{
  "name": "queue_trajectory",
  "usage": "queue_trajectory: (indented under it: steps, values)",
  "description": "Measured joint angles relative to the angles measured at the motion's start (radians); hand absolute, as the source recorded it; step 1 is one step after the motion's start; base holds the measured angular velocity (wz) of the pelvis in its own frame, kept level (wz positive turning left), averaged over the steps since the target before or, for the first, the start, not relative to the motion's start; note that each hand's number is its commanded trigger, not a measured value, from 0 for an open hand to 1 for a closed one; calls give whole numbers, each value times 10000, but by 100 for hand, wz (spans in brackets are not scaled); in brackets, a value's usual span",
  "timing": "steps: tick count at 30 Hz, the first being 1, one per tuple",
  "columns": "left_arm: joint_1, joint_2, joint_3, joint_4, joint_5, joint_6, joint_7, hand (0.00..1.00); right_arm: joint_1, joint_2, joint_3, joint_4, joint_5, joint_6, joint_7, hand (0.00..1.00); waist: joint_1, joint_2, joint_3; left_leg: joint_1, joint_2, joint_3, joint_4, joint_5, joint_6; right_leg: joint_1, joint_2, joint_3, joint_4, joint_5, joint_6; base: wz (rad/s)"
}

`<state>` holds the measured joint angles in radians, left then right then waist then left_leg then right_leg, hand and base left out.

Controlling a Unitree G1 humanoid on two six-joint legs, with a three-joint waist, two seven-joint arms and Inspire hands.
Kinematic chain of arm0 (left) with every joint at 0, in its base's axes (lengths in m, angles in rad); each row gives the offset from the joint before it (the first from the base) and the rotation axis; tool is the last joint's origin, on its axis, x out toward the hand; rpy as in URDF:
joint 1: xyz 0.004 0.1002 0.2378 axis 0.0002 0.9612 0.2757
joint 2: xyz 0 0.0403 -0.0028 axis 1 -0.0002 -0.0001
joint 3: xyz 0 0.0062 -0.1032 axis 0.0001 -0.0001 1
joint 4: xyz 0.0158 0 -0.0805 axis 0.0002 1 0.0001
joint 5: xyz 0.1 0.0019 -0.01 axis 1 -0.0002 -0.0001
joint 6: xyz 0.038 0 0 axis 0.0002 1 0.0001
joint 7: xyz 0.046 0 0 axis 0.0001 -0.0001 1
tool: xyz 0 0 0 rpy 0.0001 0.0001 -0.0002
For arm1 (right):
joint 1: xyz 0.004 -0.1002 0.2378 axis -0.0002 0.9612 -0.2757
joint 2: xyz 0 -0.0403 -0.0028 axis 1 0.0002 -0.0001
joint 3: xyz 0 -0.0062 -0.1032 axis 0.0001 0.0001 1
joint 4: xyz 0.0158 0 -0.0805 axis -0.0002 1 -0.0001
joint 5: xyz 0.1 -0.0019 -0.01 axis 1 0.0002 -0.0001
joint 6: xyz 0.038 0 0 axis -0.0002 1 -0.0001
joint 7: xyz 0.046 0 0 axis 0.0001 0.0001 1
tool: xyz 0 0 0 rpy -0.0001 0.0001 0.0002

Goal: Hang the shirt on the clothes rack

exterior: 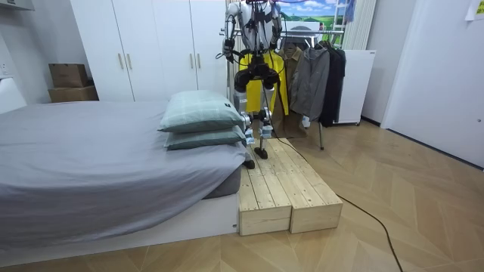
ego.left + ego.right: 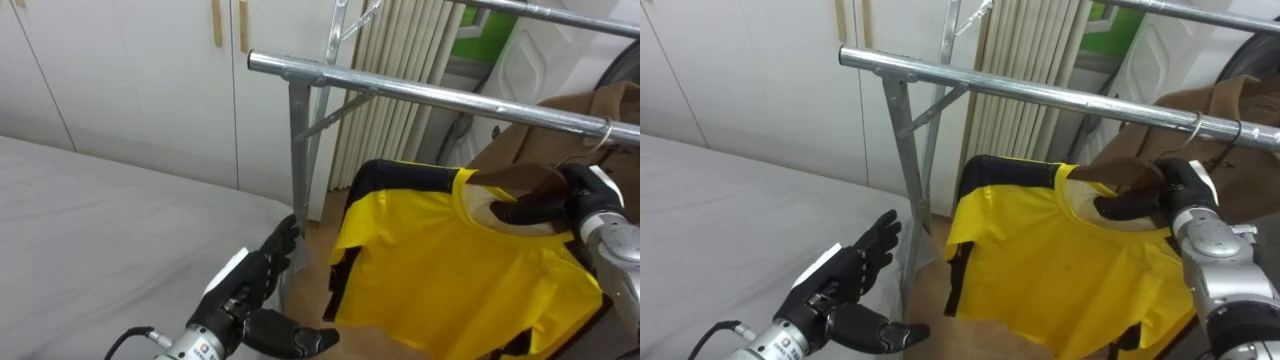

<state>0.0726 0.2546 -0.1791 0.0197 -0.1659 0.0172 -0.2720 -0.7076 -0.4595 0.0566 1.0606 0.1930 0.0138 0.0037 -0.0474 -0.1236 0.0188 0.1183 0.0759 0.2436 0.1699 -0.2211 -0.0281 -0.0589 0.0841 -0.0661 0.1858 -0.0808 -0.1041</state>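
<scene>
Two hands, left eye view: right hand (image 2: pixel 575 200) curls round the hanger (image 2: pixel 525 178) of the yellow shirt (image 2: pixel 450 270) hooked on the rail (image 2: pixel 420 92); left hand (image 2: pixel 250 287) spread, empty. Room view: robot stands on a wooden platform (image 1: pixel 280 189).

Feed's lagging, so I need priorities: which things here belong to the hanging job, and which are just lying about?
Job: yellow shirt, hanger, rail, right hand gripping the hanger.
Lying about: bed, pillows, wardrobe, brown garment, cardboard boxes; left hand, open and idle.
</scene>
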Motion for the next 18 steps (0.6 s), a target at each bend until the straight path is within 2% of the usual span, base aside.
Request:
queue_trajectory:
  steps: [18]
  values:
    - [1, 83, -2, 6, 21, -15, 192, 0, 0, 0, 2, -152, 36, -38, -300, 0, 32, -29, 13, -30, -5, 182, -28, 0, 0, -128, 47, 246, 34, 0, 0, -3]
